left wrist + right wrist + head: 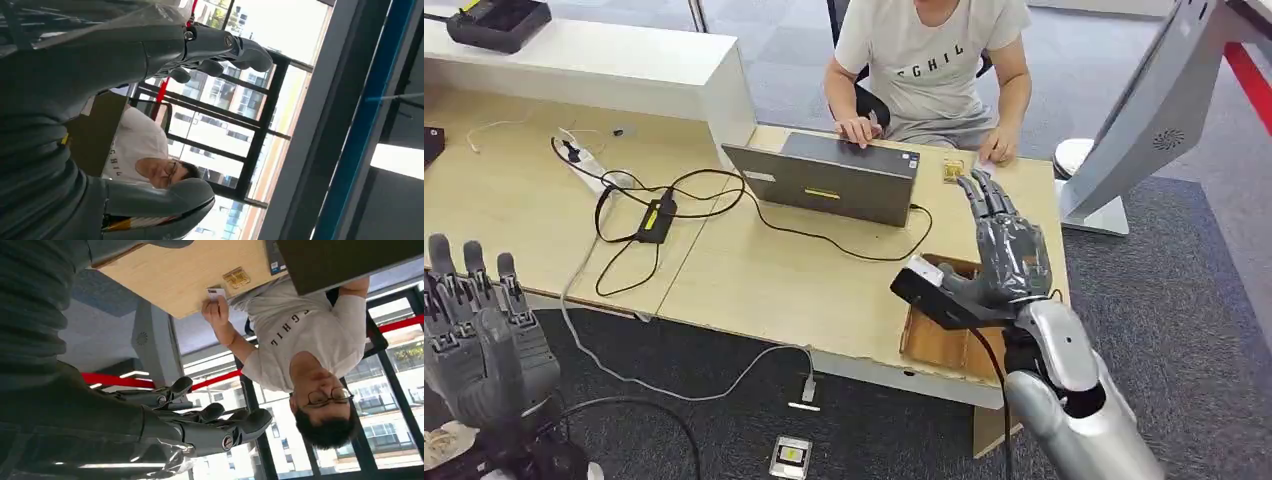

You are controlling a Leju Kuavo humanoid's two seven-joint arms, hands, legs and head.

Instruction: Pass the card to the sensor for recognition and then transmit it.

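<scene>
A: Fingers (986,192) of the right hand (1009,255) are seen stretched out and slightly apart, nothing held between them. Same in the right wrist view: fingers (210,412) extended, no object pinched.

B: Card location?

A: The card (216,292) is held at the table (754,280) edge by the person's hand (216,314), seen in the right wrist view. It is small and white. It is well apart from the robot's fingers, not touched by them.

B: In the head view?

A: The person's hand (997,150) is rested on the far table edge, just beyond the right fingertips. The card itself cannot be made out there. A small yellowish sensor (953,171) is seen on the table just left of the fingertips, next to the card in the wrist view (236,277).

B: Left hand?

A: The left hand (484,345) is raised low at the left, off the table, fingers upright and spread, nothing held. Left wrist view: fingers (220,50) loosely extended, thumb apart.

B: Other items?

A: A grey laptop (829,180) is set in front of the person (929,60), a black cable (824,235) is run from it. A power strip (594,170) and a black adapter (656,218) are lying on the left. A brown cardboard tray (939,340) is seen under the right wrist.
</scene>
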